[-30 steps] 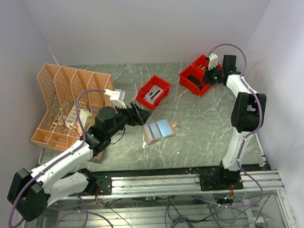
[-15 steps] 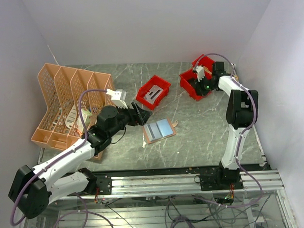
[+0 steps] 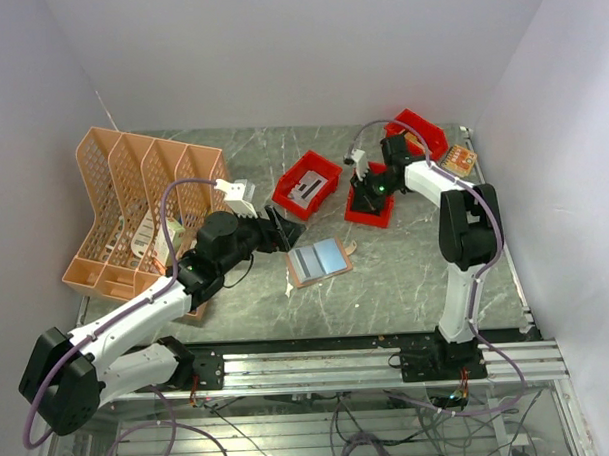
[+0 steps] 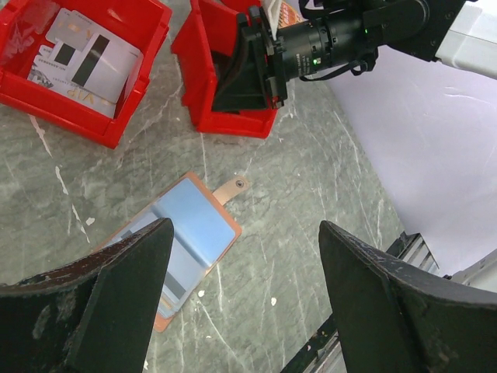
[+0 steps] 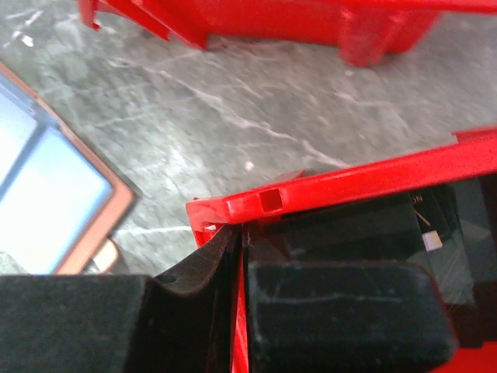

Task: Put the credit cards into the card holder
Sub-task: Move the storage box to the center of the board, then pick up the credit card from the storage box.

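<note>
Marbled tabletop (image 3: 416,269): card holder (image 3: 319,260) laid open, blue card (image 4: 196,231) on it. Beyond holder, red bin (image 3: 374,217) clamped at wall by right fingers (image 5: 342,311), likely for dragging closer. Beside holder, left fingers (image 4: 101,299) held apart, ready.

Left end effector (image 4: 245,233) agape; right end effector (image 5: 241,268) pinching bin (image 5: 349,183).
</note>
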